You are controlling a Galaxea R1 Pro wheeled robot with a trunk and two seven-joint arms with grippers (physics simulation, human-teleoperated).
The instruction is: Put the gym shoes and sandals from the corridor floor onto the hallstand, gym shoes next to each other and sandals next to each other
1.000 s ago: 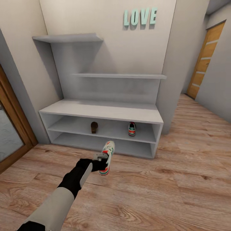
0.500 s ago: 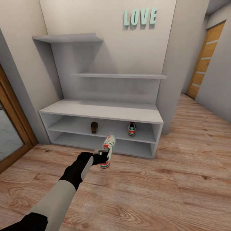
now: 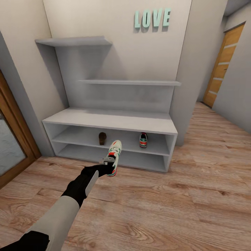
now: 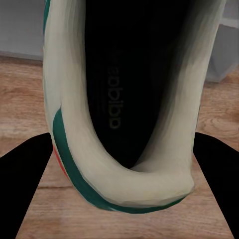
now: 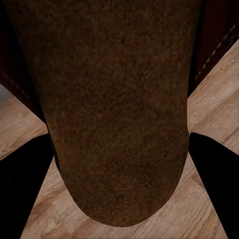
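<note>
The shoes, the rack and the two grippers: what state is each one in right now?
Held sneaker: in the left gripper, off the floor, before the rack.
Shelved sneaker: on the rack's upper shoe shelf, at the right.
Shelved sandal: same shelf, further left, apart from that sneaker.
Held sandal: between the right gripper's fingers, above the floor.
Rack: bench top bare.

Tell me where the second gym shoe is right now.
In the head view, the second gym shoe is in the left end effector, above the floor, before the hallstand, whose upper shoe shelf holds the first gym shoe.
</note>
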